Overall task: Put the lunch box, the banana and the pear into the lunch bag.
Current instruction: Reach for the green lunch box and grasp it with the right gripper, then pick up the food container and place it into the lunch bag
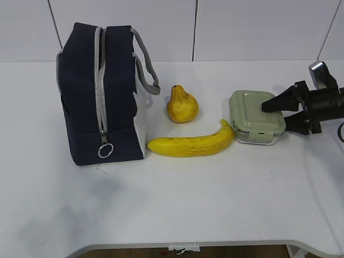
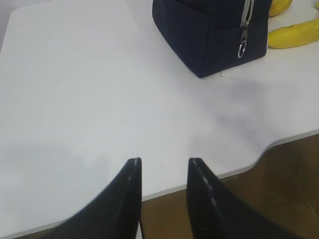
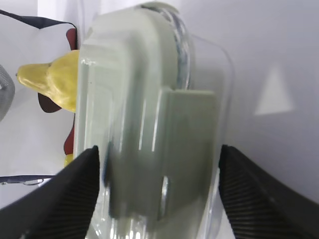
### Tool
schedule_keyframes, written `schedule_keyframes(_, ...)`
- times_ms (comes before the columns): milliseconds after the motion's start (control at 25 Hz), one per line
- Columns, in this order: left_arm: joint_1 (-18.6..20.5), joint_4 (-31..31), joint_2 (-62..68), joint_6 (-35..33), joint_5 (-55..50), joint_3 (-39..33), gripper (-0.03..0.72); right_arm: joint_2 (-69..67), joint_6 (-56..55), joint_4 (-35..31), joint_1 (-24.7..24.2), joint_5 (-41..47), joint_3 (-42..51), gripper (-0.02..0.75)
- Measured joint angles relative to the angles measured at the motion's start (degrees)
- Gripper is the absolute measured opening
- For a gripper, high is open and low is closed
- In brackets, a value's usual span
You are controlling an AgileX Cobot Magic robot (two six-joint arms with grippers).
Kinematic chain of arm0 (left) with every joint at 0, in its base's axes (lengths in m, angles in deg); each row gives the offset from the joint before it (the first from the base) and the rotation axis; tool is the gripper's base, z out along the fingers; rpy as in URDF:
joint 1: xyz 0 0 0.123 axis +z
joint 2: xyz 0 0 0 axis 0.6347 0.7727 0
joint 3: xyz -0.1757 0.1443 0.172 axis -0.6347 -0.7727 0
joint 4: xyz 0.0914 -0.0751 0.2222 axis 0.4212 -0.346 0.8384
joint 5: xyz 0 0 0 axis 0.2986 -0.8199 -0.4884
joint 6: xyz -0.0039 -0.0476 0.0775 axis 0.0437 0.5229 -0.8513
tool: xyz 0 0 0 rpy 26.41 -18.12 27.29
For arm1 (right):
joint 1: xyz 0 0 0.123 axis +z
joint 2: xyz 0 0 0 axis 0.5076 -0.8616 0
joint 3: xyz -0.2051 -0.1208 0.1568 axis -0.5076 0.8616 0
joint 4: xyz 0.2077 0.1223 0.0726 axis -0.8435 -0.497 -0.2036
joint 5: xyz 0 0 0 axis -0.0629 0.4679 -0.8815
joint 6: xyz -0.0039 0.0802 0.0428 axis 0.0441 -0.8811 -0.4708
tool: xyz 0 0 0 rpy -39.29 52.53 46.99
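Note:
The navy lunch bag (image 1: 99, 97) stands upright at the left, and its ring pull (image 1: 106, 150) hangs at the low end of the grey zipper. The pear (image 1: 182, 106) sits to its right, with the banana (image 1: 192, 144) lying in front of it. The green-lidded lunch box (image 1: 252, 115) lies right of the banana's tip. My right gripper (image 1: 277, 115) is open, one jaw on each side of the box's right end; its wrist view shows the lunch box (image 3: 154, 114) between the open right gripper (image 3: 158, 149), with the pear (image 3: 57, 87) behind. My left gripper (image 2: 164, 160) is open and empty over the table's front edge, with the bag (image 2: 209, 35) and the banana (image 2: 294, 35) far ahead.
The white table (image 1: 215, 204) ends in a curved front edge (image 2: 279, 144) close to my left gripper. A white panelled wall (image 1: 242, 27) stands behind the table. The bag's grey handles (image 1: 148, 70) hang toward the pear.

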Motion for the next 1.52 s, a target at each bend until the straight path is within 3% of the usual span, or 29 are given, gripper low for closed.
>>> schedule_keyframes(280, 0.00, 0.00, 0.00, 0.00, 0.00, 0.00, 0.241, 0.00, 0.48, -0.40, 0.00, 0.00, 0.00, 0.541)
schedule_keyframes(560, 0.00, 0.00, 0.00, 0.00, 0.00, 0.00, 0.241, 0.00, 0.48, -1.19, 0.00, 0.00, -0.04, 0.402)
schedule_keyframes(1520, 0.00, 0.00, 0.00, 0.00, 0.00, 0.00, 0.241, 0.96, -3.09, 0.82, 0.00, -0.29, -0.13, 0.368)
